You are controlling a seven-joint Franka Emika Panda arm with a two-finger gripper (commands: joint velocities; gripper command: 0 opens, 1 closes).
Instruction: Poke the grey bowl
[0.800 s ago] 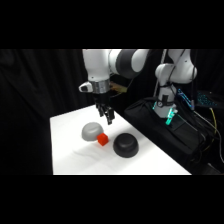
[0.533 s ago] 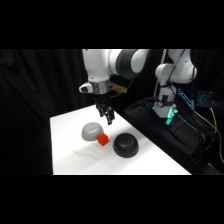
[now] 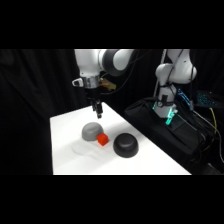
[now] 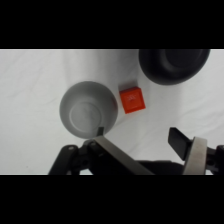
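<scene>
Above the grey bowl (image 3: 90,131), which sits on the white counter (image 3: 65,127) touching the red cube (image 3: 102,140), we are clearly shifting our pincer (image 3: 97,112) from a second ago, so the poke is not yet landing; its spread is unclear, and the black dome (image 4: 173,64) is partly cut off.

White Franka arm reaches in from upper right, wrist vertical, black two-finger gripper (image 3: 98,113) pointing straight down, fingers (image 4: 186,145) spread apart, nothing between them.
</scene>
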